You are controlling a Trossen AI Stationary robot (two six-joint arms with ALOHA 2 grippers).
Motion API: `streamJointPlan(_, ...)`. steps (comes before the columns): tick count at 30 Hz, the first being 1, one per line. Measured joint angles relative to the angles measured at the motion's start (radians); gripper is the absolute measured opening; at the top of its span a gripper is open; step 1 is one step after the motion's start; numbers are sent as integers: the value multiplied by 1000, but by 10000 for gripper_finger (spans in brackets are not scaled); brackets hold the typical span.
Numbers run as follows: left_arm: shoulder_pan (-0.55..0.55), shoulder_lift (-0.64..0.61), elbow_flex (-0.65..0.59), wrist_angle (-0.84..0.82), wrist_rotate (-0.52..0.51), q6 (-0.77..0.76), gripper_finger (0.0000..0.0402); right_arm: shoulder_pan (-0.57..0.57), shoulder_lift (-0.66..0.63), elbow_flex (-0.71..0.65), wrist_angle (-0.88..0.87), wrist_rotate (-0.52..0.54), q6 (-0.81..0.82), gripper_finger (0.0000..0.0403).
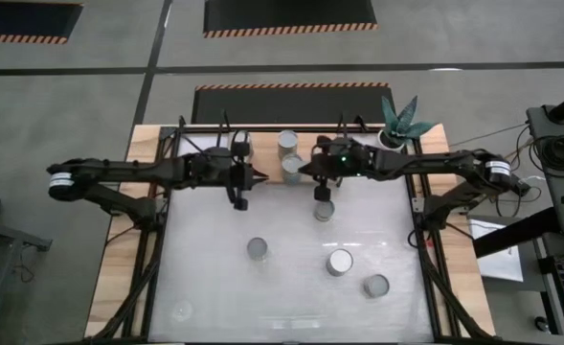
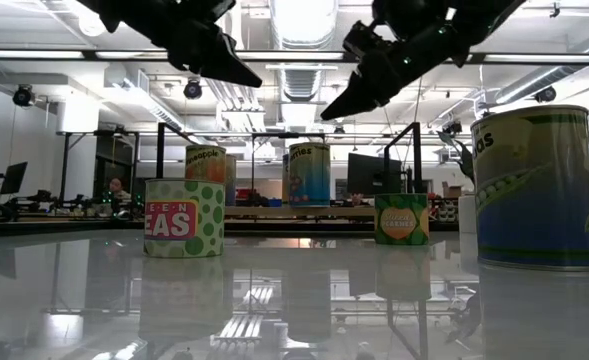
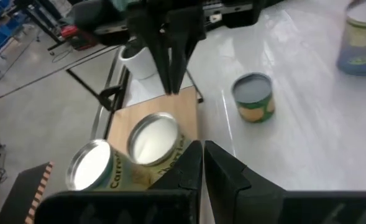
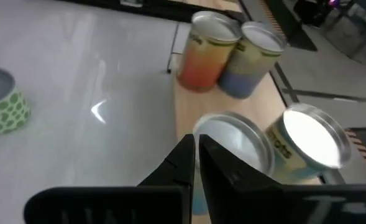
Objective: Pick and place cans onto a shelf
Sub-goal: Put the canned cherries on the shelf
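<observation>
Four cans (image 1: 340, 262) dot the table; both end effectors (image 1: 262, 175) hover closed, empty.

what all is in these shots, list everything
loose small cylindrical tin cans: four, silvery lids, green and blue labels, upright and spread over the tabletop
shelved tin cans: four, silvery lids, orange, blue and yellow labels, upright on the shelf
light wooden shelf board with thin black rods: one, along the table's far edge
glossy white tabletop: one, between wooden side strips
green spiky plant in a white pot: one, far right corner by the shelf
left gripper: one, dark, fingers shut, holding nothing, above the table by the shelf
right gripper: one, dark, fingers shut, holding nothing, facing the left one
</observation>
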Motion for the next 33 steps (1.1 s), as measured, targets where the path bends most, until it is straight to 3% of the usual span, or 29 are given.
streamJointPlan(5, 45, 49, 22, 10, 0, -2, 0, -42, -24, -15, 7, -4, 37, 13)
streamJointPlan(14, 120, 245, 177, 3, 0, 0, 0, -67, 2, -6, 1, -23, 15, 13)
streamJointPlan(26, 125, 424, 298, -70, -33, -36, 0, -67, 3, -6, -55, -24, -26, 13)
streamJointPlan(33, 125, 432, 315, -90, -53, -65, 0, -66, 3, -6, -95, -217, -52, 13)
